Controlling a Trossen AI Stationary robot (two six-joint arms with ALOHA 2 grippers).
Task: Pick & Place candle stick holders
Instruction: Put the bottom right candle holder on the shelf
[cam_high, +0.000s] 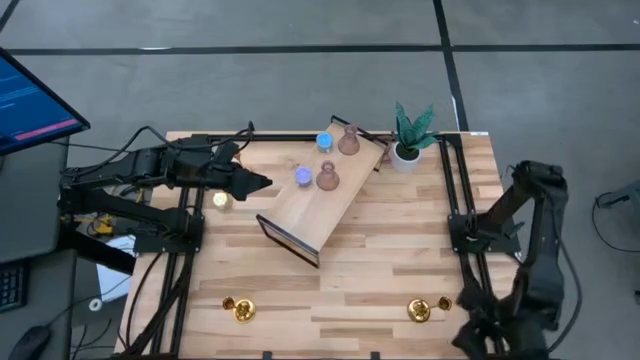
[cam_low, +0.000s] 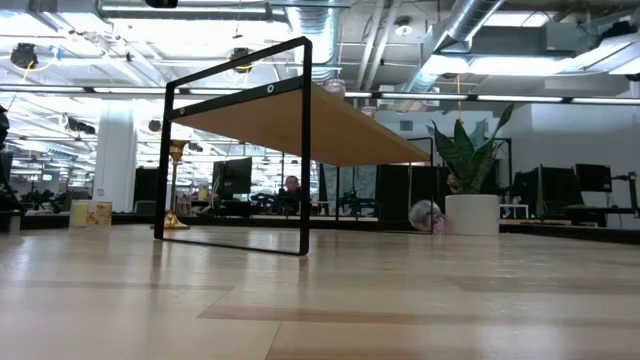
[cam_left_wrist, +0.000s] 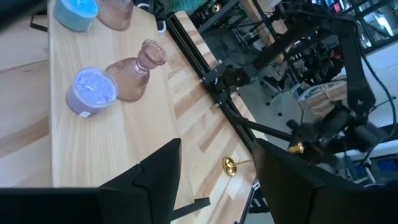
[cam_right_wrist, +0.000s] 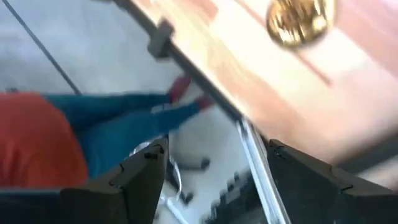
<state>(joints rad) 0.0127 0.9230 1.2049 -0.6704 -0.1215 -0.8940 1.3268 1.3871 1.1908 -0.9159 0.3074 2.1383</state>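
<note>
Left gripper (cam_high: 262, 183) hovers with its fingers spread and nothing between them, just off the near-left edge of the raised wooden shelf (cam_high: 315, 205). Four candle stick holders stand on the shelf: a blue one (cam_high: 324, 142), a violet one (cam_high: 302, 176), and two dusty-pink bulbous ones (cam_high: 348, 141) (cam_high: 327, 178). That looks like the finished part. A small yellow holder (cam_high: 221, 200) sits on the table (cam_high: 380, 250) right beside the left arm, and I'd guess the right-hand gold one is the next one up. Gold stemmed pieces (cam_high: 239, 309) (cam_high: 419, 311) stand upright near the front edge, well away from the shelf. Right gripper (cam_right_wrist: 214, 168) hangs over the table near its front-right corner, fingers apart and empty. So roughly half is done.
</note>
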